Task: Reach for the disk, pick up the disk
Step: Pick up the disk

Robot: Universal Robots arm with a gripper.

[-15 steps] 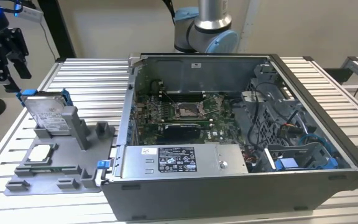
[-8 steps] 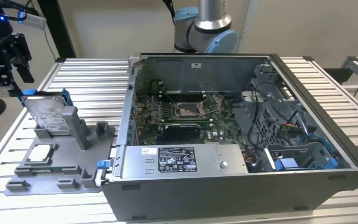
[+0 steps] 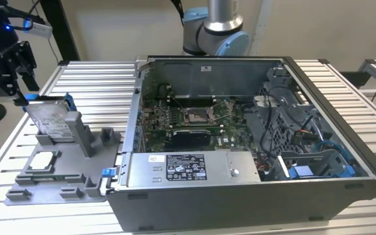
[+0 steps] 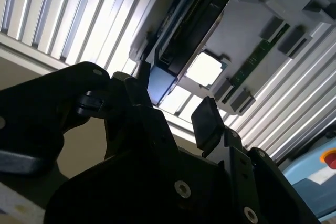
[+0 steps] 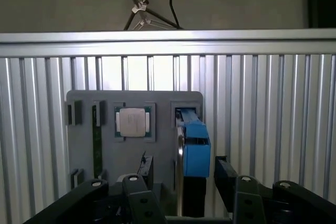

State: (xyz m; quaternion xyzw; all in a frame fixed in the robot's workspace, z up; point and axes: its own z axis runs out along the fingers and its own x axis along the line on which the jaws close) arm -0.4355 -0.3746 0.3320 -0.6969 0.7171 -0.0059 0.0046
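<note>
**Gripper's astride the disk, not clamped yet**

From my remote seat, closest to the cameras is the gripper (image 5: 184, 161), and it's spread open. The black fingers (image 5: 224, 174) sit one on each side of the disk's top end. In the first wrist view I can see a gap on both sides, so nothing's being squeezed.

The disk (image 5: 195, 148) is right between them, edge-on to that camera with its blue frame facing up. In the exterior view it stands nearly upright in a slot of the grey plate (image 5: 163, 100), label face showing, over at the exterior view's left. In the second wrist view its blue end is just beside one finger; I can't tell if they touch.

Just beside the disk, lying flat in its own recess on the plate, is the whitish chip (image 5: 132, 122).

The plate lies on the slatted aluminium table (image 5: 262, 108).

Further off, to the exterior view's right of the plate, is the open case (image 3: 240, 200) with its board exposed. Behind that is the base of the arm (image 3: 217, 29).
</note>
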